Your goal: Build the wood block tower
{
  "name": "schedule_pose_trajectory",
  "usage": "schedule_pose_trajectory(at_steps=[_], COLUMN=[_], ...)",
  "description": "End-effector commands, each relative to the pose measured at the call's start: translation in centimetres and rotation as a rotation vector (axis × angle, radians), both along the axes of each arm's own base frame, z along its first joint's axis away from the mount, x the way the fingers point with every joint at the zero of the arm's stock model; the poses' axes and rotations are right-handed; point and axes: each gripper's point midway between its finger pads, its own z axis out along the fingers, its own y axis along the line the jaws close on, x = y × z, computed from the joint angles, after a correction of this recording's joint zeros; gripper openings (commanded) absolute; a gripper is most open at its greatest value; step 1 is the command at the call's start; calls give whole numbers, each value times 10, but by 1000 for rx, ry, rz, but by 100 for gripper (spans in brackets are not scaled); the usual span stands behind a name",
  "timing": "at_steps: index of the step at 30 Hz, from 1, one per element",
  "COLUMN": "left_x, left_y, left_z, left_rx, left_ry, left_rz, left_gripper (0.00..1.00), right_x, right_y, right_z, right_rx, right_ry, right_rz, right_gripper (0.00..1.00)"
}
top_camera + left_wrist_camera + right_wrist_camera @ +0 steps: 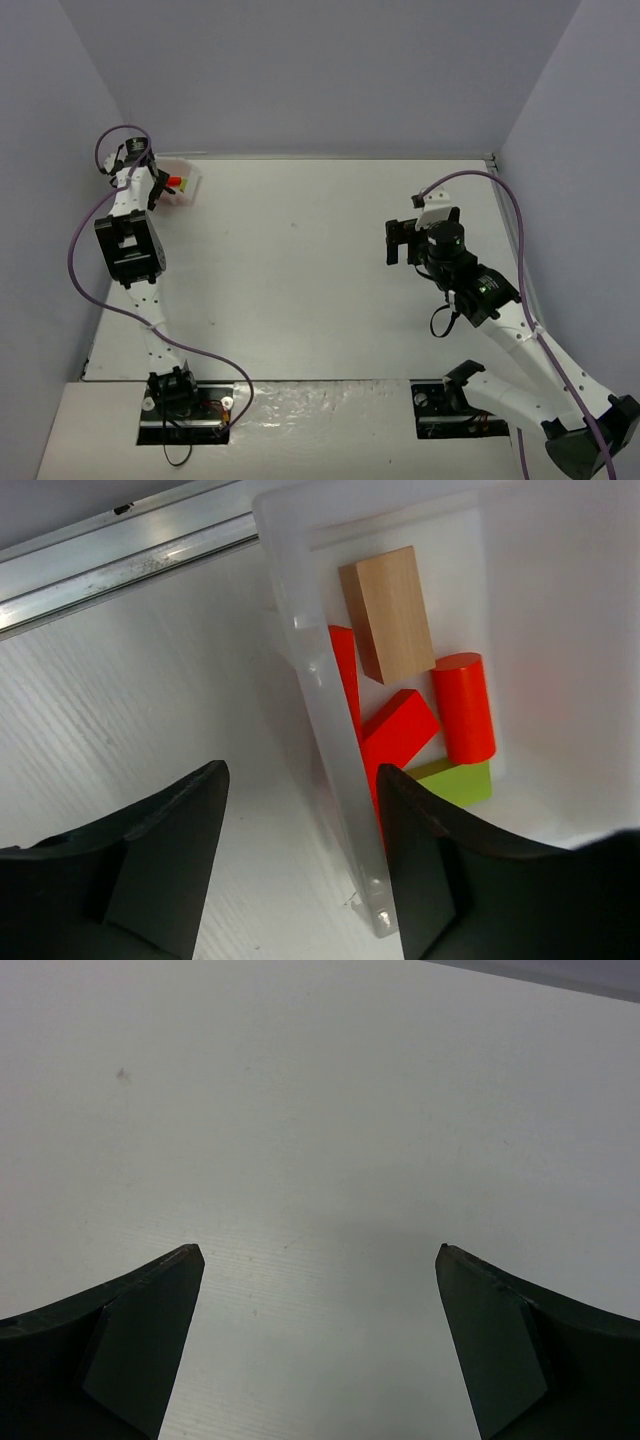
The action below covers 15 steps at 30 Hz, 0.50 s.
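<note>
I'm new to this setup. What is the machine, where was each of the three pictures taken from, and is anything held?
Two robot arms sit on a white table. One picture looks down from above; the other two come from cameras on each wrist. The left tool straddles the wall of a clear plastic tray at the table's far left corner. Inside lie a tan block, red blocks and a green one. The right tool hangs open over bare table. Nothing looks gripped yet.

No text, label, brand, number or sign can be read in any view; the white print on the arms' black motor housings is too small.
</note>
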Motion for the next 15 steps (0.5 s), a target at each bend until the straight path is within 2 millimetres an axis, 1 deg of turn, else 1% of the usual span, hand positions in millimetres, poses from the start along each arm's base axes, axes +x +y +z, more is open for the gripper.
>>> schedule_pose_trajectory(at_steps=[1,3,5,7,8,9,12,15], left_x=[3,-1,-5,-10,-14,-18,-32,-52], left_y=[6,5,3,1,-3,-5,-18,-41], left_z=[49,54,65,75,74,83,90,94], left_rx=[43,80,128,163,170,185,251,337], left_ry=[-90,-73,-57,-46,-29,-32,24,105], left_rz=[11,-15,-65,-103,-122,-137,-242,-370], left_gripper=[49,35,17,6,3,0,0,0], right_x=[11,10,9,7,6,5,0,-6], right_y=[4,6,9,11,11,12,10,11], right_z=[27,22,22,21,21,21,21,24], right_rx=[46,45,50,54,54,56,63,75], right_ry=[-74,-63,-61,-60,-60,-59,-68,-80], right_rz=[-25,-10,4,22,29,35,43,65], right_gripper=[100,100,100,100,100,100,100,100])
